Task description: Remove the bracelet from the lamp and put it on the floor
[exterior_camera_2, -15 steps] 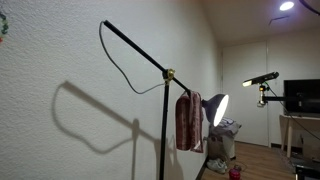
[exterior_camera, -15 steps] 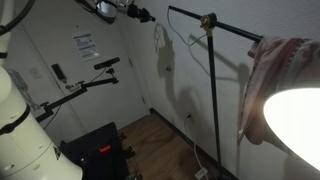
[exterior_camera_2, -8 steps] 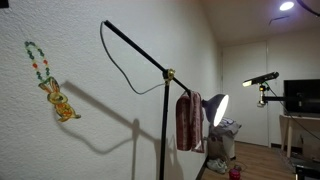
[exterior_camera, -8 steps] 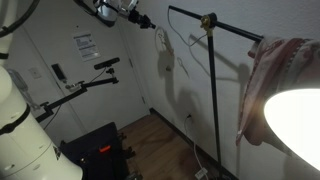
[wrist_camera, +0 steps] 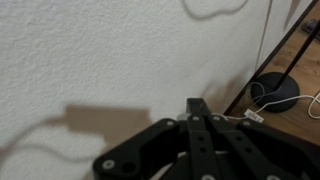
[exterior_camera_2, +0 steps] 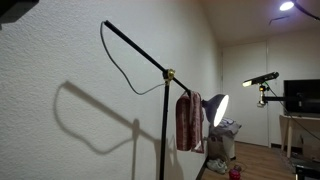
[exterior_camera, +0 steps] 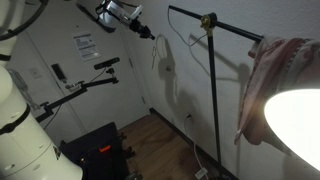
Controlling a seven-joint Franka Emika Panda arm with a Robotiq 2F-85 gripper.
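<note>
Gripper point(exterior_camera: 147, 31) high beside the wall point(exterior_camera: 190, 120), pinched shut on the dangling bracelet point(exterior_camera: 165, 62). One bracelet, one lamp point(exterior_camera: 213, 90), one cloth point(exterior_camera: 268, 75).

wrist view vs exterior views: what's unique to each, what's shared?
Wrist view only: a round black base with a white cord. In an exterior view only: the thin pale cream loop bracelet dangling by the gripper, the lamp's glowing white round shade, a pinkish-white cloth. Both: the gripper, brown wooden plank floor, white wall.
</note>
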